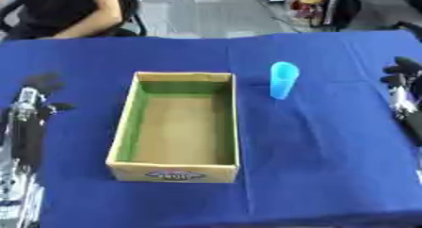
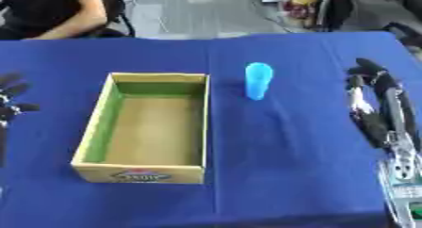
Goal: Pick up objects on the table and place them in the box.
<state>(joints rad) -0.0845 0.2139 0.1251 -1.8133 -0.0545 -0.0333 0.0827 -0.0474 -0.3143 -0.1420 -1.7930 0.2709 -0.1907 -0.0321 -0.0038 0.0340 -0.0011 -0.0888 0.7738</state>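
Hands, left [image 1: 37, 88] and right [image 2: 369, 76], open, holding nothing

We see a tabletop [image 1: 329, 166] covered in blue cloth. On it sits an open cardboard box [image 1: 175, 126], and just beside its far right corner stands an upright light-blue cup [image 1: 283, 80].
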